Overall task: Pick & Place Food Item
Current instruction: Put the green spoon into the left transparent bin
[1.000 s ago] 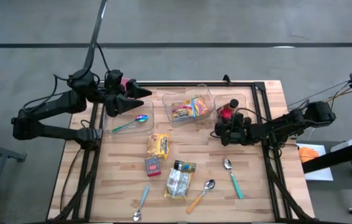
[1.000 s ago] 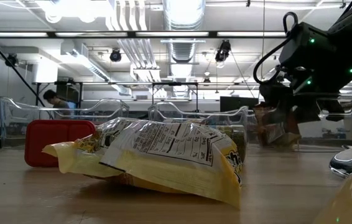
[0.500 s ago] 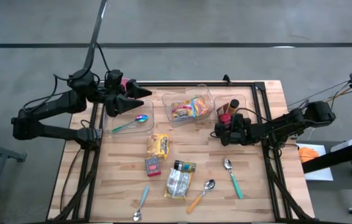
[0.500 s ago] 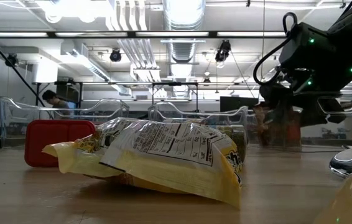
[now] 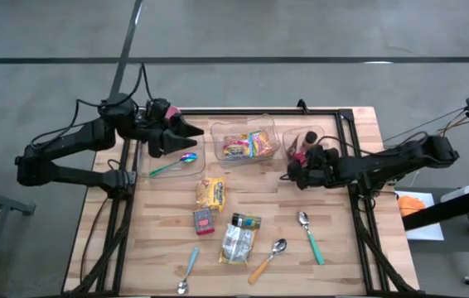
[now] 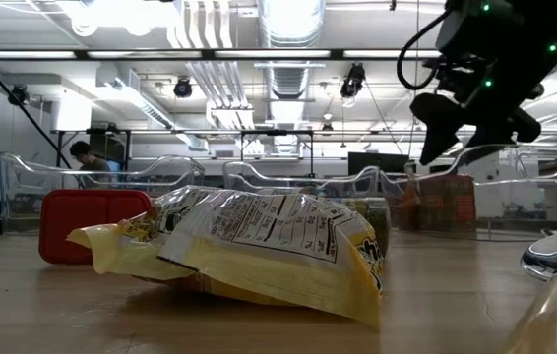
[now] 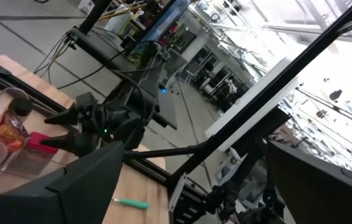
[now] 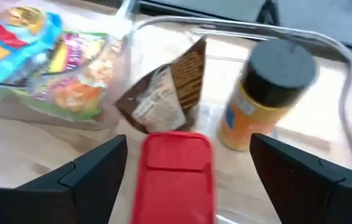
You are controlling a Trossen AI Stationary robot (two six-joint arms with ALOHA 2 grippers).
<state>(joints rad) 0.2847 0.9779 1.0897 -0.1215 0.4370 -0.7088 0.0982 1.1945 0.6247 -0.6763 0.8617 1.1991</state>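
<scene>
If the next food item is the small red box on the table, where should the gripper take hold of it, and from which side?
Probably from straight above. The small red box lies flat on the table, so only its short side walls offer grip. Close the fingers across its narrower width. The yellow snack bag and the dark-topped packet lie near it but apart, so a vertical approach seems the least likely to disturb them.

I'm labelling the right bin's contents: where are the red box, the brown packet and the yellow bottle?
red box (image 8: 175,174), right wrist view, centre of its top face
brown packet (image 8: 170,93), right wrist view, mid-front
yellow bottle (image 8: 245,121), right wrist view, yellow body
</scene>
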